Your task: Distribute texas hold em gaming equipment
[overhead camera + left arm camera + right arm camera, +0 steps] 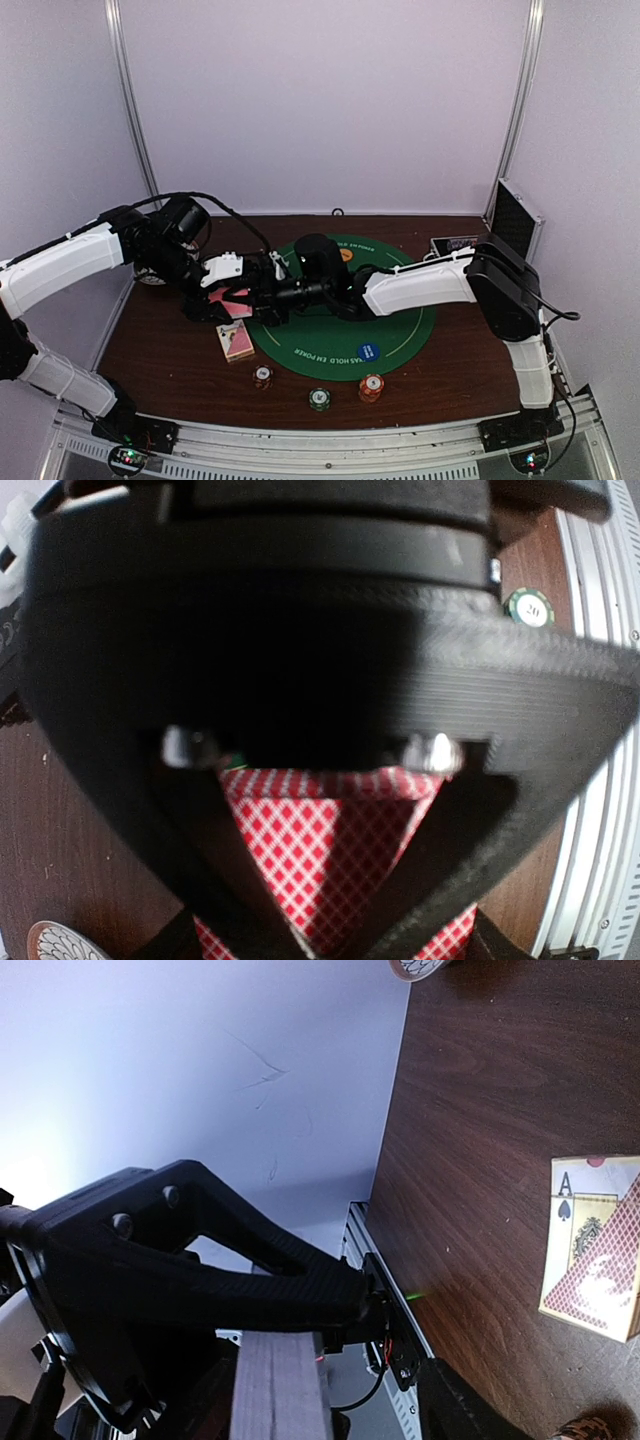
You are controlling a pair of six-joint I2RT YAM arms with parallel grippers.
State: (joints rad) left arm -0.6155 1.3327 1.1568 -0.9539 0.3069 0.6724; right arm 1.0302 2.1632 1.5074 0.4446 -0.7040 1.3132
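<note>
Dark wood table in a plain white booth, nothing fancy. What matters is the deck of cards with red-and-white diamond backs. It's up off the wood, pinched in the left gripper, which is still wide open around it with a finger on each long edge. That puts it over the left edge of the green felt mat.

Handling-wise, my guess is light, thin and slick. A loose stack like that wants to fan out or shed a card if you squeeze off-centre, and single cards bend easily. The best hold is flat-to-flat across the faces near one short end, leaving the other end free for peeling a card off.

Direction: on the left wrist cam the long axis runs straight out along the fingers, away from the wrist. On the right wrist cam there's what looks like the same stack edge-on, poking up from the bottom of the shot.

The right gripper is nose-to-nose with the left one at the deck. Only one of its fingers shows clearly, so I can't tell if it's open or pinching anything.

Further out, a card box lies flat just beside the mat. Near the front edge sit a red-and-white chip, a green chip and an orange chip.
</note>
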